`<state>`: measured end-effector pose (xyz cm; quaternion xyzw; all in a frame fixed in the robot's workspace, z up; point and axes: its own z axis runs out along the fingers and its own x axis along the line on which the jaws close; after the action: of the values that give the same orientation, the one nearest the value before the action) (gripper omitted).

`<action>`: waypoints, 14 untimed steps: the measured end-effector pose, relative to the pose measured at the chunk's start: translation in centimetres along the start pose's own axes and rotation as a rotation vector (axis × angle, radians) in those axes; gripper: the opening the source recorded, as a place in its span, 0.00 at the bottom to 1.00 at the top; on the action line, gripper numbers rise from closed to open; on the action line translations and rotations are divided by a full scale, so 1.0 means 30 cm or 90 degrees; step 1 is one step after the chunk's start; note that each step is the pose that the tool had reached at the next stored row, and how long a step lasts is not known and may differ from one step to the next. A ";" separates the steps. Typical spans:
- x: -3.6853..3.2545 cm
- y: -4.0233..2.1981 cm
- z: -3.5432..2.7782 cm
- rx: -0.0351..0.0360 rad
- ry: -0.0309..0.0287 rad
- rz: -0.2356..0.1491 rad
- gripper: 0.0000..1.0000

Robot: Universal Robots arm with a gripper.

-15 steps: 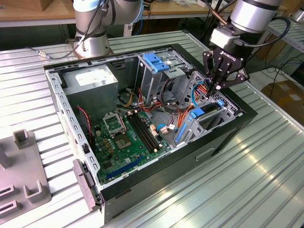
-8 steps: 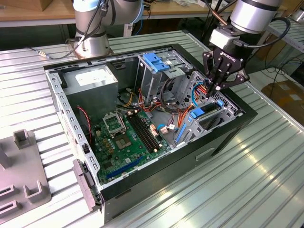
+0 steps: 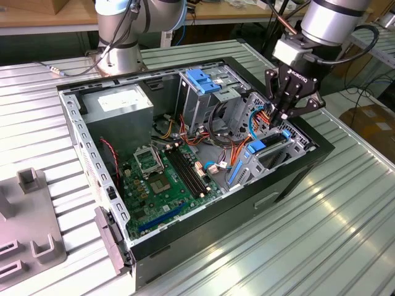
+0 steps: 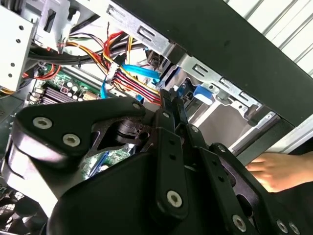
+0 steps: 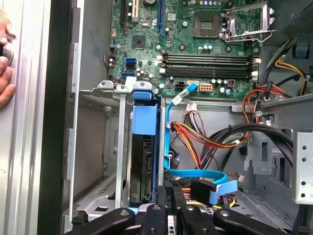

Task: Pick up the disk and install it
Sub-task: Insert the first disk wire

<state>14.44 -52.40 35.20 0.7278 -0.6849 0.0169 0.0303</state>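
Note:
The disk [image 3: 270, 150] stands on edge in the drive bay at the open computer case's [image 3: 296, 176] side toward the exterior view's right, with its blue carrier rail around it. In the first wrist view the disk [image 5: 143, 164] sits dark between the bay's metal walls, its blue tab toward the motherboard. My gripper [image 3: 283, 117] hangs just above the bay's cable end, its fingers nearly closed with something between them. In both wrist views the gripper [image 5: 169, 194] [image 4: 170, 97] is at the disk's end, beside the blue data cable [image 5: 215, 182].
A person's hand [image 4: 281, 169] rests on the table beside the case's outer wall. Inside the case are the motherboard [image 3: 163, 179], the grey power-supply box [image 3: 117, 102], a tall metal cage with a blue bracket [image 3: 203, 80] and bundled cables [image 5: 215, 139]. A grey fixture [image 3: 28, 222] lies at the exterior view's left.

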 end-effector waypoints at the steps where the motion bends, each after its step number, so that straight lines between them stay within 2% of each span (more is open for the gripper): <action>1: 0.002 0.001 0.001 0.0018 -0.0002 0.000 0.17; 3: 0.003 0.003 0.002 0.0053 -0.0009 0.000 0.17; 9: 0.007 0.003 0.002 0.0054 -0.0013 0.000 0.17; 14: 0.028 0.005 0.004 0.0054 -0.0013 0.000 0.17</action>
<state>14.35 -53.25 35.15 0.7277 -0.6851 0.0191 0.0265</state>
